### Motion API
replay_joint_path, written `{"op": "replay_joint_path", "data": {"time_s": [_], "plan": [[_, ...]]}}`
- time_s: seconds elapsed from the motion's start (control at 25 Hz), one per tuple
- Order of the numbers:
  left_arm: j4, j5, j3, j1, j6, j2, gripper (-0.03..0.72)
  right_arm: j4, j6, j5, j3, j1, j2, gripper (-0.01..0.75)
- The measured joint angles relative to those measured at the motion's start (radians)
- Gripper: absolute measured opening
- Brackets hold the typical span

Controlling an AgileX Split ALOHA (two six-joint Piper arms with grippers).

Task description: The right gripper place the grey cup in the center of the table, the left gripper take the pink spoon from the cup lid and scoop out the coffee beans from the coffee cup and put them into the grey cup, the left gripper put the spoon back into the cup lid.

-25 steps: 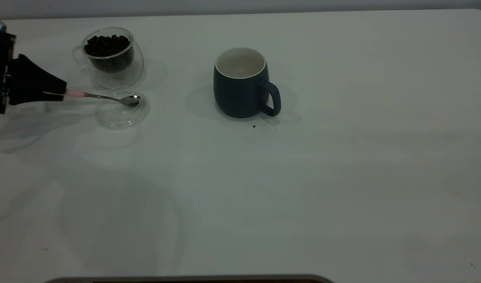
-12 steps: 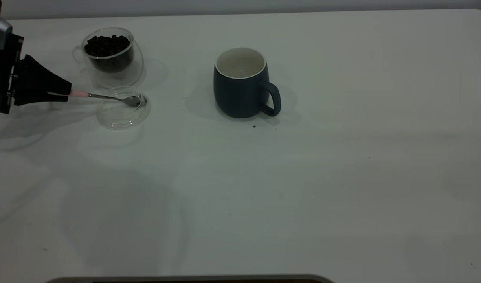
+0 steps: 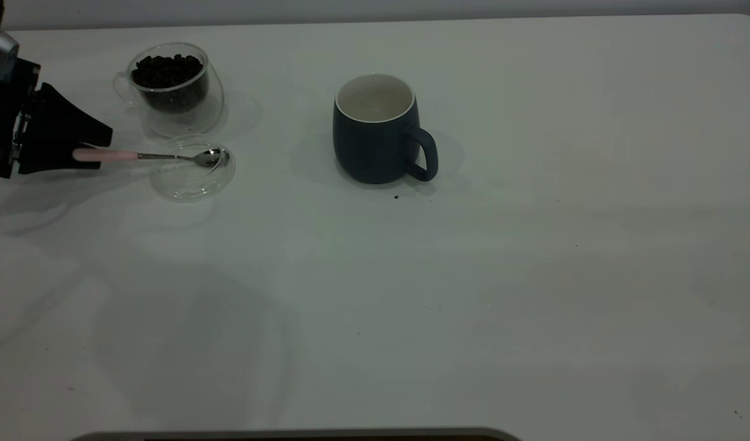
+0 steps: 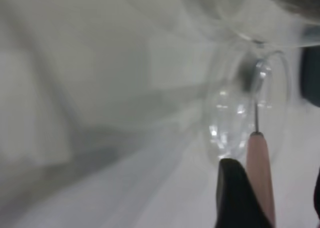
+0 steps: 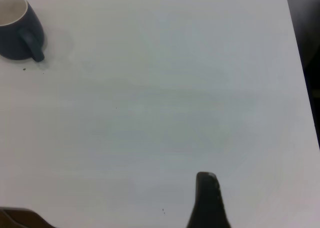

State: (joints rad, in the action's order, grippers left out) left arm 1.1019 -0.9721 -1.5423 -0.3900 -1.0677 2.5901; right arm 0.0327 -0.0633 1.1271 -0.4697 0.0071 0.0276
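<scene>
Pink spoon (image 3: 143,157) bowl in cup lid (image 3: 192,176); left gripper (image 3: 93,147) spread wide around handle; no writing.

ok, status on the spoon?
Left gripper open, straddling pink spoon handle. Spoon bowl in cup lid. Right gripper parked, far from grey cup. Nothing blocking.

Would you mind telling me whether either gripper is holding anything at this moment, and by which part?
It cannot be told for certain: the left gripper brackets the pink spoon at its handle end, apparently loosely. The right gripper holds nothing.
</scene>
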Motion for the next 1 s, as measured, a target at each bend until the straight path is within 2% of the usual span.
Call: {"op": "replay_joint_path", "data": {"time_s": [0.16,0.28,0.48,0.68,0.84,1.0], "plan": [[-0.077,0.025,-0.015,0.000,0.003,0.001,0.480,0.000,0.000,0.000,0.000,0.000,0.000,0.591],[-0.185,-0.023,-0.087,0.000,0.058,0.003,0.480,0.000,0.000,0.000,0.000,0.000,0.000,0.591],[-0.401,-0.182,-0.354,0.000,0.282,0.004,0.480,0.000,0.000,0.000,0.000,0.000,0.000,0.591],[-0.581,-0.198,-0.610,0.000,0.579,-0.021,0.480,0.000,0.000,0.000,0.000,0.000,0.000,0.591],[-0.648,-0.198,-0.656,0.012,0.661,-0.140,0.480,0.000,0.000,0.000,0.000,0.000,0.000,0.591],[-0.676,-0.198,-0.656,0.056,0.711,-0.284,0.481,0.000,0.000,0.000,0.000,0.000,0.000,0.591]]}}
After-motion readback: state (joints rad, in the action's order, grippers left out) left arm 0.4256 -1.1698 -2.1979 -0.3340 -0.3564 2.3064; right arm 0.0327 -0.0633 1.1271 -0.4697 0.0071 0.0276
